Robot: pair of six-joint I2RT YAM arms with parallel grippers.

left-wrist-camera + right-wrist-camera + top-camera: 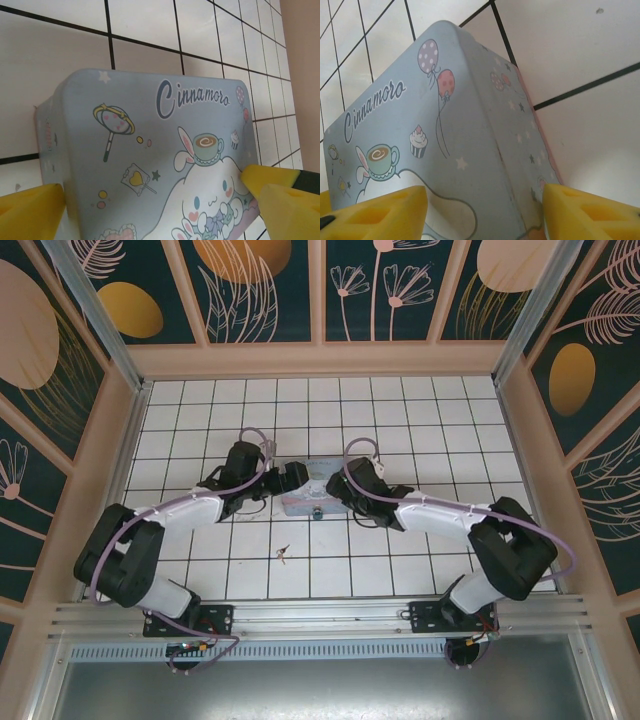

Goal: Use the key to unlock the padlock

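Note:
A pastel blue cartoon tin (305,502) lies at the middle of the tiled floor. On its near side hangs a tiny dark padlock (318,511). The small key (283,554) lies on a tile in front of the tin, apart from both arms. My left gripper (296,480) is over the tin's left end. In the left wrist view my left gripper (155,210) stands wide open, its yellow fingers (30,212) on either side of the tin (150,150). My right gripper (482,210) straddles the right corner of the tin (445,125), one finger (580,215) against the side wall.
White tiles with dark grout cover the floor (400,420). Patterned wooden walls (320,350) close it in at the back and on both sides. A metal rail (320,615) runs along the near edge by the arm bases.

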